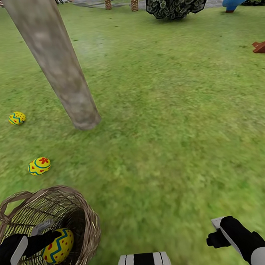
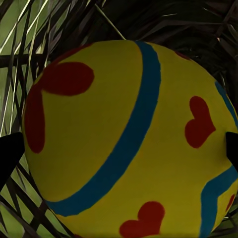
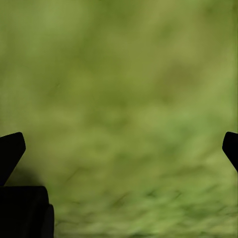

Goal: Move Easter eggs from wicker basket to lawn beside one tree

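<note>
1. One Easter egg (image 1: 58, 246), yellow with a blue-green zigzag band and red marks, lay inside the wicker basket (image 1: 85, 217), directly at the tips of the left gripper (image 1: 53, 238).
2. In the left wrist view this egg (image 2: 129, 144) sat between the two dark fingertips (image 2: 10, 153), which stood wide at either side of it; whether they pressed on it could not be told.
3. Two more eggs rested on the lawn (image 1: 170, 145) ahead of the left gripper: a nearer egg (image 1: 39, 166) just beyond the basket rim and a farther egg (image 1: 17, 118) beside the tree (image 1: 58, 70).
4. The right gripper (image 1: 215, 231) hung over bare grass (image 3: 124, 99), spread wide and holding nothing, well apart from the basket.
</note>
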### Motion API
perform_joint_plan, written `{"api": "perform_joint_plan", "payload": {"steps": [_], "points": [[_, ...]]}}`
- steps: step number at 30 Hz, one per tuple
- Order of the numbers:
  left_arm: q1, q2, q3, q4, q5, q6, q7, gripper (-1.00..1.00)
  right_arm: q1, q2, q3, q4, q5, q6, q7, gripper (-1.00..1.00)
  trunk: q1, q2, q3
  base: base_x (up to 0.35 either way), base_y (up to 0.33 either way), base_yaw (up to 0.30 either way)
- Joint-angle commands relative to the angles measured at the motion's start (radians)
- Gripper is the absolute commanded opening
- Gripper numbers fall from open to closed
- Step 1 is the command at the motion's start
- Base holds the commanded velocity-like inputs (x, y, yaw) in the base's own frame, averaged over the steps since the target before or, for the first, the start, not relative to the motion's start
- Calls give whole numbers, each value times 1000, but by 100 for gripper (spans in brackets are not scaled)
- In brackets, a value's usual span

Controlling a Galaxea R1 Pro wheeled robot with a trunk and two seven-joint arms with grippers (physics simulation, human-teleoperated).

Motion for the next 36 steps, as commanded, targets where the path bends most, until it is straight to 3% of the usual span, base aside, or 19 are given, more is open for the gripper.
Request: {"api": "perform_joint_plan", "payload": {"steps": [1, 8, 12, 14, 24, 36], "points": [[1, -6, 3, 32, 11, 8, -5, -100, 0, -1, 5, -2, 9, 4, 7, 100, 0, 0, -1, 0, 0, 0], [1, -6, 3, 32, 11, 8, -5, -100, 0, -3, 5, -2, 9, 4, 8, 100, 0, 0, -1, 0, 0, 0], [1, -17, 2, 32, 8, 8, -6, -100, 0, -4, 5, -2, 9, 4, 8, 100, 0, 0, -1, 0, 0, 0], [1, -35, 0, 33, 5, 7, -5, -100, 0, -5, 5, -2, 9, 4, 8, 100, 0, 0, -1, 0, 0, 0], [1, -58, -2, 34, 3, 5, -4, -100, 0, -7, 5, -2, 9, 5, 8, 100, -4, 2, 38, -125, 0, 0], [1, -61, -2, 34, 4, 3, -5, -100, 0, 0, 6, -2, 11, 5, 7, 100, -10, 5, 84, -151, 0, 0]]}}
